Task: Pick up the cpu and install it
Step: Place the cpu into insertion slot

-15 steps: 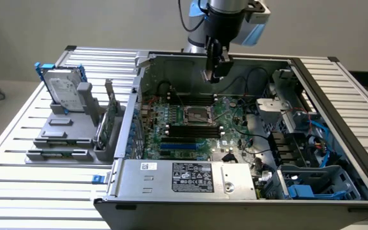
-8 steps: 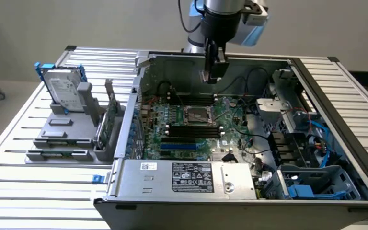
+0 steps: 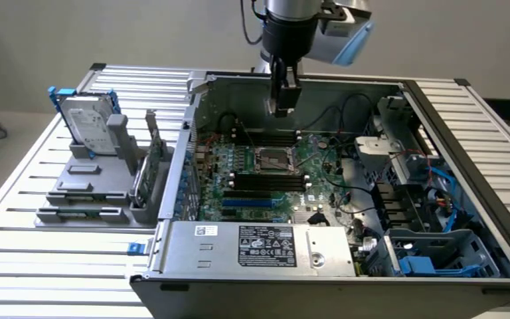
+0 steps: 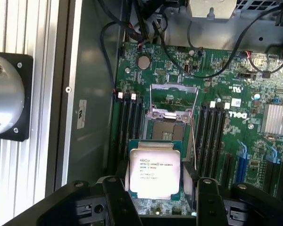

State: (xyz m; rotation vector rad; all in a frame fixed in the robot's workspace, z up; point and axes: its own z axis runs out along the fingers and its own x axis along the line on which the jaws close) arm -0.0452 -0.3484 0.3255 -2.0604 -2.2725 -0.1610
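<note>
Exterior view: your tool point(image 3: 281, 109) hangs inside the open case point(image 3: 237, 90), above the far part of the motherboard point(image 3: 326, 156). The socket point(image 3: 271, 159) lies lower and nearer the camera than the tool tip, and a little to the exterior view's left. So the tool is short of being over the socket, with clear height between them. You can't make out the cpu at the tip here, too small. The hard drive point(image 3: 87, 123) stands in its fixture on the bench point(image 3: 60, 266), well apart on the exterior view's left and not involved. Wrist view: the cpu point(image 4: 154, 172) sits between the tool's point(image 4: 159, 193) dark fingers point(image 4: 114, 193), one on each side and close against its edges. Call it the tool still wide open on the chip and holding it, pale metal top with print facing the camera. It looks bigger than the socket point(image 4: 172, 113), so judge it carried high and not seated. The socket is open, metal frame lifted, dark centre bare, flanked by memory slots point(image 4: 129, 127) on both sides. It lies beyond the chip's far edge, away from the fingers, not under the chip. The chip's edges run about parallel to the socket frame, so it looks squared up. What the move turns on is that sideways gap plus the height. You can't tell the corner marking from here.
</note>
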